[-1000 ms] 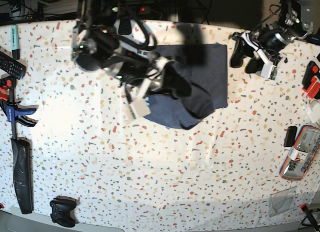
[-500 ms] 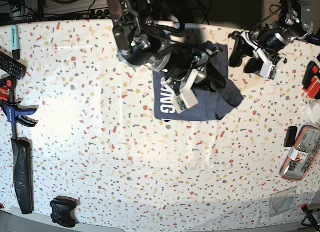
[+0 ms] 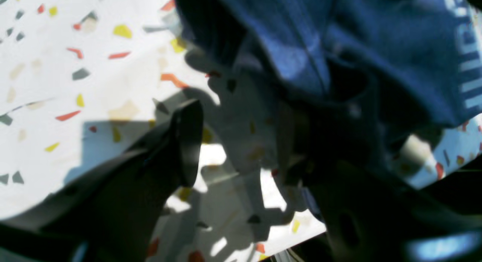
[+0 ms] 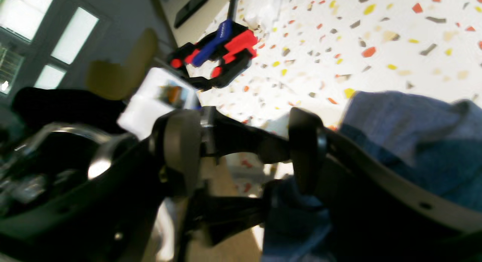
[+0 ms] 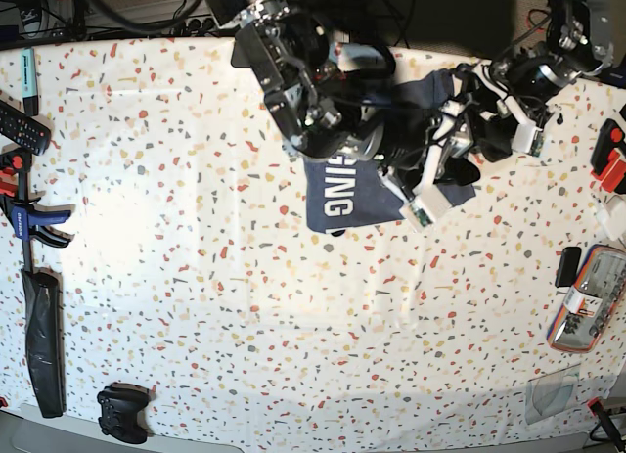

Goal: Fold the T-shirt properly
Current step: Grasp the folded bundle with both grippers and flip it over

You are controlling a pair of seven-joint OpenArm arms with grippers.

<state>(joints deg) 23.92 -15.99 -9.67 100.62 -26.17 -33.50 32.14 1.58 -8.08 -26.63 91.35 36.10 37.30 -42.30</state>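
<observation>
From the right wrist view, the right gripper (image 4: 244, 149) has its black jaws spread apart with nothing between the pads; the heathered navy-blue cotton T-shirt (image 4: 414, 141) lies bunched just beside and under one finger. In the left wrist view the left gripper (image 3: 241, 149) also stands spread, shirt fabric draped close above it; whether cloth touches the far finger is hard to tell in the blur. Overhead, the T-shirt (image 5: 342, 194) sits folded at the far middle of the white terrazzo-speckled table (image 5: 196, 277), white letters facing up.
</observation>
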